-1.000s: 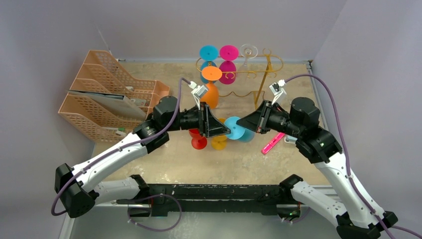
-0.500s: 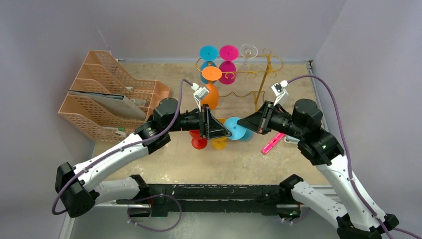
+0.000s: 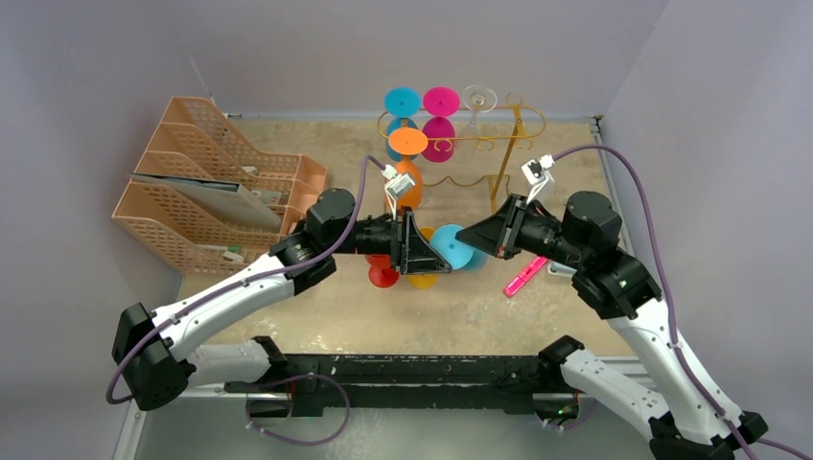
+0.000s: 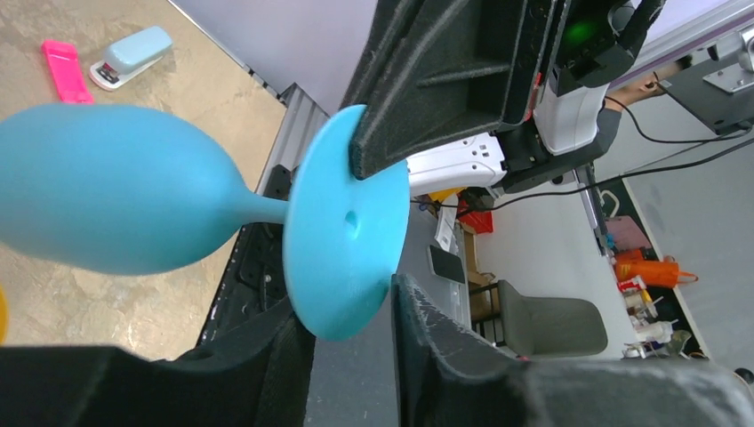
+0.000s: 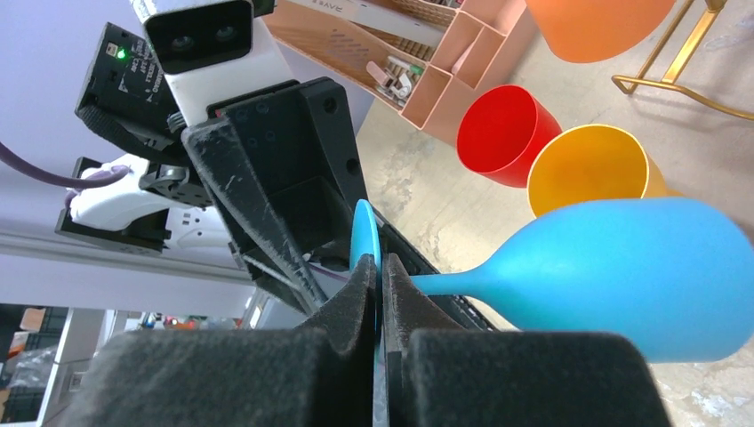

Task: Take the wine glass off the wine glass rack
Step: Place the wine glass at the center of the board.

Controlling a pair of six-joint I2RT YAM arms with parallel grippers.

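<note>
The blue wine glass point(image 3: 452, 247) hangs upside down in the air, off the gold wire wine glass rack point(image 3: 519, 123). My right gripper point(image 3: 463, 236) point(image 5: 380, 267) is shut on the rim of its round foot point(image 5: 364, 237). My left gripper point(image 3: 433, 255) point(image 4: 351, 307) is open, its jaws straddling the opposite edge of the foot point(image 4: 345, 233) with a gap on the outer side. The bowl point(image 4: 107, 189) point(image 5: 627, 276) points away from both grippers. Blue point(image 3: 403, 101), magenta point(image 3: 441, 101), clear point(image 3: 478, 96) and orange point(image 3: 407, 142) glasses hang on the rack.
A red glass point(image 3: 383, 274) and a yellow glass point(image 3: 422, 277) sit on the table under the grippers. Peach mesh file trays point(image 3: 206, 182) stand at the left. A pink object point(image 3: 525, 275) and a pale blue stapler point(image 4: 133, 55) lie at the right.
My left gripper has slid right onto the blue glass's foot and its jaws have narrowed. The right gripper keeps its grip, almost still.
</note>
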